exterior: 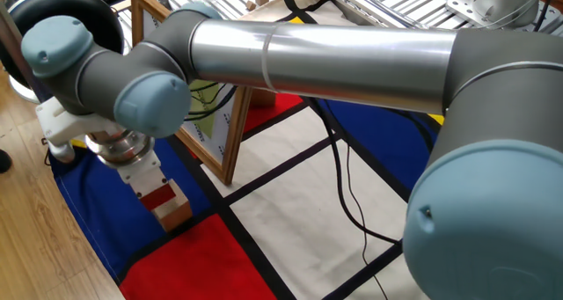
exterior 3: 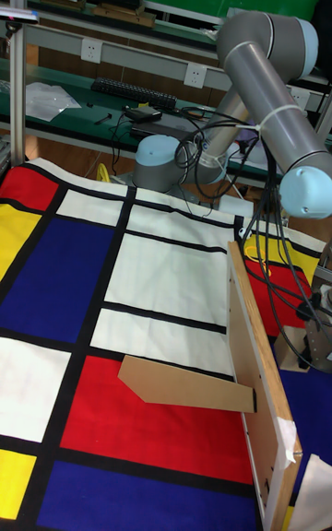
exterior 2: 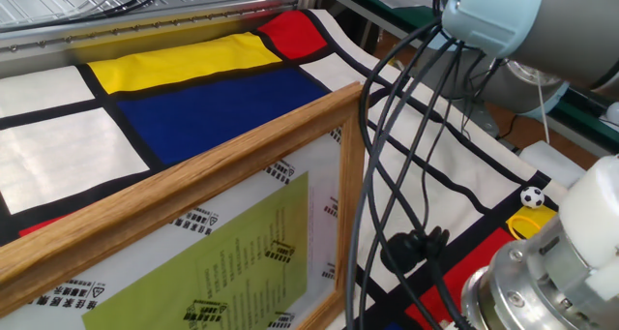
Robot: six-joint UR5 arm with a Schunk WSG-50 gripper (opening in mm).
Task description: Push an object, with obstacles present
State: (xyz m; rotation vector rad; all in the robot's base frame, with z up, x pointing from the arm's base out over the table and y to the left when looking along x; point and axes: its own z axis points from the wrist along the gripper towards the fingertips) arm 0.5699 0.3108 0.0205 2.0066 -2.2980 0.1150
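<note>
Small tan wooden cube (exterior: 172,208) on the patterned cloth (exterior: 290,212), just in front of the standing picture frame (exterior: 230,128), near its corner. Fingers (exterior: 159,197) pushing against the cube's side; spread or pressed together, cannot tell. Brown flat piece (exterior 3: 184,383) leaning on the frame's far side.

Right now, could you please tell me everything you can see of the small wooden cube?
The small wooden cube is light tan with a darker brown side face. It sits on the colour-block cloth by a black stripe, just in front of the picture frame. The white claw stands right beside it, hiding part of its top; a red patch shows there.
</note>
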